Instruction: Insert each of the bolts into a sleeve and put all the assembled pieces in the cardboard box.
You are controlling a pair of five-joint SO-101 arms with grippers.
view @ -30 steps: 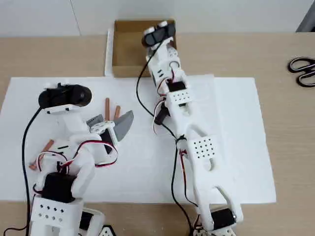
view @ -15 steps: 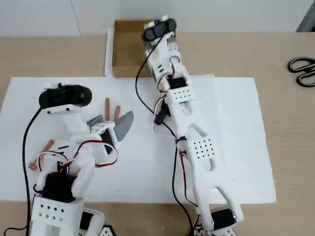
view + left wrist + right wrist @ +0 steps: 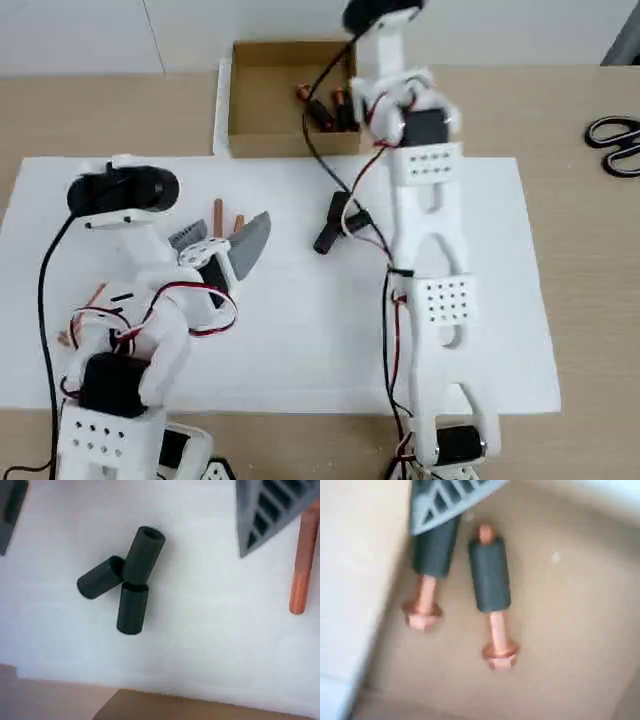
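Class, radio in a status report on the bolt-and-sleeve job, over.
Left gripper open over mat near three loose sleeves. Right gripper at cardboard box, two assembled pieces inside. Loose bolts by left gripper; nothing between it and sleeves.

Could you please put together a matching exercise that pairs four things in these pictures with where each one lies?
Things
1. empty sleeves
2. assembled pieces
3. scissors
4. bare bolt

Places
A. on the white sheet, beside the left arm's fingers
B. inside the cardboard box
C. touching one another on the white sheet
D. on the bare table, off the sheet

Pairs: 1-C; 2-B; 3-D; 4-A.
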